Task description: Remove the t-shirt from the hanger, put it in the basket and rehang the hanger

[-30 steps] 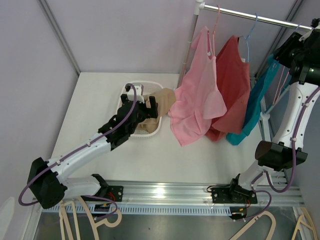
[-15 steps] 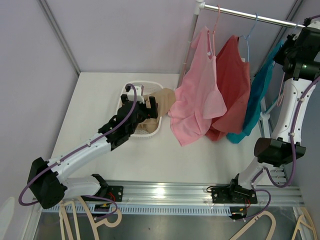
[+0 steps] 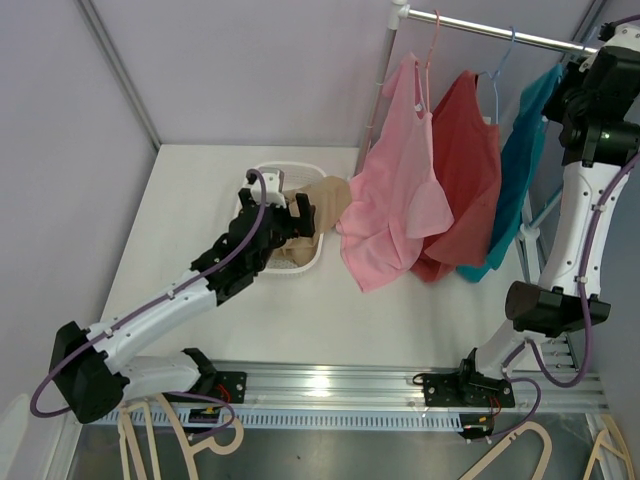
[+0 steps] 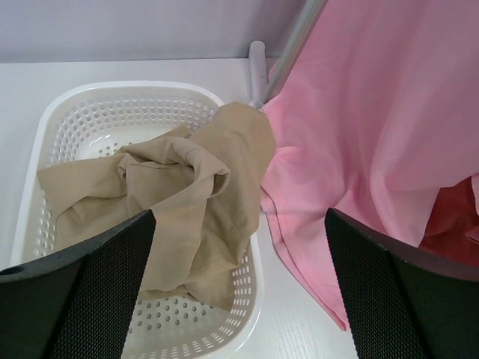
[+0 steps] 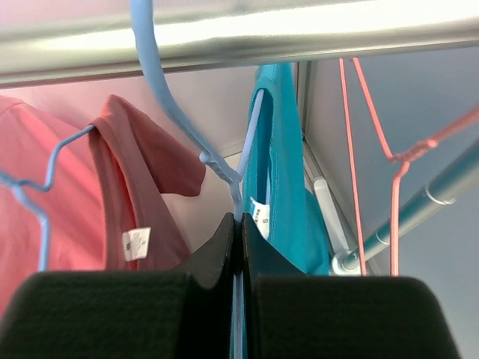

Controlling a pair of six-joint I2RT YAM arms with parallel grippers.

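Right pincer clamped on blue hanger neck (teal t-shirt just behind).

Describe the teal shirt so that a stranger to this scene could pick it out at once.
Find the metal rail at the top right of the overhead view. Three shirts hang from it in a row. The teal shirt is the rightmost, beside the red shirt, and it alone has its hanger pinched by the right end effector.

Right gripper sits higher now, up at the rail, jaws gone from part-open to pinched on the blue hanger; teal shirt top rides up with it.
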